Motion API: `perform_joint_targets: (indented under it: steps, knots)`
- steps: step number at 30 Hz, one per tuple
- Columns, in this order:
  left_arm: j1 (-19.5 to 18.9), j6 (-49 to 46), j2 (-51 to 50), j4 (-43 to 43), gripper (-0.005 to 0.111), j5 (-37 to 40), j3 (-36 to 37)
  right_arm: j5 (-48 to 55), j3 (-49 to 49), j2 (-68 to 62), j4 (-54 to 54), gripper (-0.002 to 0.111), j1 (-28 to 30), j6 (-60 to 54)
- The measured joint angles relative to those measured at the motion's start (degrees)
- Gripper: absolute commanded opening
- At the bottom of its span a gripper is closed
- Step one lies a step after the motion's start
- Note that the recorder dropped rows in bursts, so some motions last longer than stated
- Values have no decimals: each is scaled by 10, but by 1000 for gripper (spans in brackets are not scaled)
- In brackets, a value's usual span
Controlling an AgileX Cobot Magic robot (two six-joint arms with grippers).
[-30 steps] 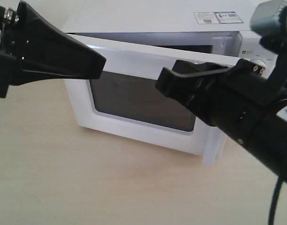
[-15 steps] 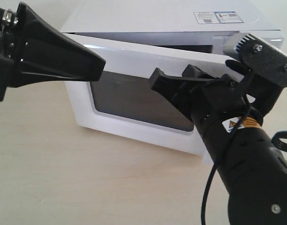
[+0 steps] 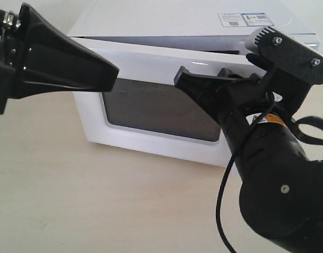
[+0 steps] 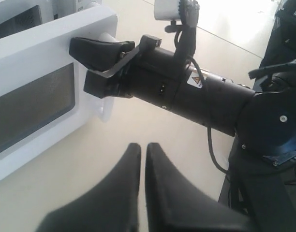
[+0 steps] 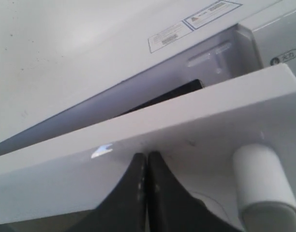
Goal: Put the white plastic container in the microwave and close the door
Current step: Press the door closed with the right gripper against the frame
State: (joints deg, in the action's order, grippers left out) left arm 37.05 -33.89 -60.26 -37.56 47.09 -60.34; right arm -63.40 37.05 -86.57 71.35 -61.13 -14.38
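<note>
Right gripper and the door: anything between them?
Nothing. In the right wrist view the shut right gripper appears to rest its tips directly on the door, beside the handle.

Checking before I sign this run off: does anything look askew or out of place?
The door of the microwave stands slightly ajar, a dark gap showing along its top edge. The shut right gripper has its tips against the door's front beside the handle. Nothing spilled or damaged.

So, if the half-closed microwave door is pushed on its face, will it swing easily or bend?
The door looks like a rigid framed panel, so it should probably swing on its hinge rather than flex. The microwave sits boxy and flat, so it likely stays put, though a hard push might slide it.
</note>
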Motion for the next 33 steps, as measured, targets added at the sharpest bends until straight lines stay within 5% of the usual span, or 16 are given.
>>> perform_joint_targets:
  steps: [33]
  knots:
    - [0,0,0,-8,4,8,0,135,68,-14,-27,0,127,-42]
